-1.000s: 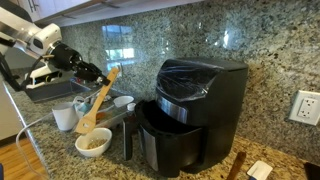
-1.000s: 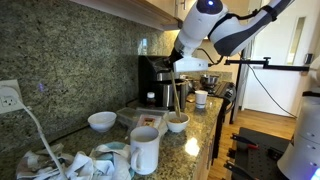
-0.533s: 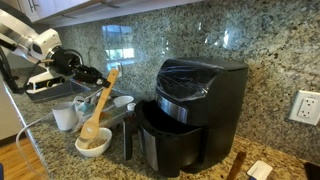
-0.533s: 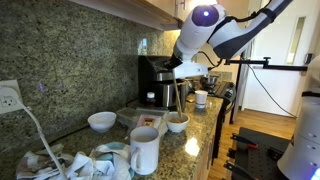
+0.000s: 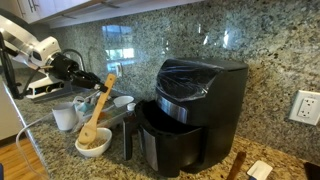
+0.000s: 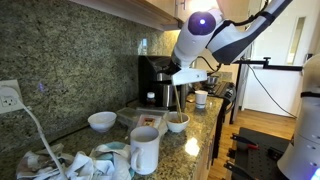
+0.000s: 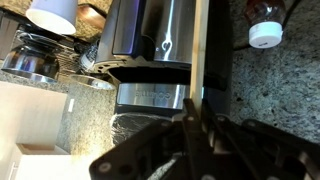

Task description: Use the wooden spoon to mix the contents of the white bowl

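Tool (image 5: 101, 79) pinched tight on the upper handle of the wooden spoon (image 5: 99, 104). Spoon's long axis is steep, slightly tilted: handle end up, head down into the white bowl (image 5: 90, 152) on the contents (image 5: 95, 141). Bowl sits on the countertop (image 6: 198, 140).
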Robot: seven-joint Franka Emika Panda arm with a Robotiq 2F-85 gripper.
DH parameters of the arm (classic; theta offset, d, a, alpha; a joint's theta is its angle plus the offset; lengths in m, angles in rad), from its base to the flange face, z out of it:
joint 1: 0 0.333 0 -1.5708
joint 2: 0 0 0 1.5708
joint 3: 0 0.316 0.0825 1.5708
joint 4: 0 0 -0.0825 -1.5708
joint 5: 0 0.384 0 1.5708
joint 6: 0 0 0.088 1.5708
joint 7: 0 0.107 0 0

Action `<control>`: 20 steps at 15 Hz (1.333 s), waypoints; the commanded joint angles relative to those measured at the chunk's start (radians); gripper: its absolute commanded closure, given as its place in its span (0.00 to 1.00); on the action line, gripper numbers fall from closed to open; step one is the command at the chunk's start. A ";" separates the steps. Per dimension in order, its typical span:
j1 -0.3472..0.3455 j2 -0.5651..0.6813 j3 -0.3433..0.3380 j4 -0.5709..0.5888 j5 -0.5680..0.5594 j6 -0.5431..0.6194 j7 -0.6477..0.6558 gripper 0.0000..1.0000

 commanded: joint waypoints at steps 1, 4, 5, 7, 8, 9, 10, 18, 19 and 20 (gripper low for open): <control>0.034 0.017 -0.017 0.009 -0.022 -0.038 0.041 0.95; 0.042 0.021 -0.021 0.008 -0.024 -0.051 0.055 0.95; 0.045 0.022 -0.022 0.007 -0.025 -0.057 0.057 0.95; 0.046 0.026 -0.021 0.008 -0.026 -0.074 0.055 0.95; 0.046 0.029 -0.021 0.009 -0.028 -0.082 0.051 0.95; 0.047 0.032 -0.020 0.010 -0.033 -0.090 0.050 0.95; 0.049 0.035 -0.021 0.010 -0.037 -0.094 0.047 0.95; 0.074 0.072 -0.012 0.016 -0.089 -0.136 0.073 0.95; 0.077 0.079 -0.011 0.017 -0.096 -0.141 0.085 0.95; 0.082 0.086 -0.010 0.019 -0.101 -0.148 0.094 0.95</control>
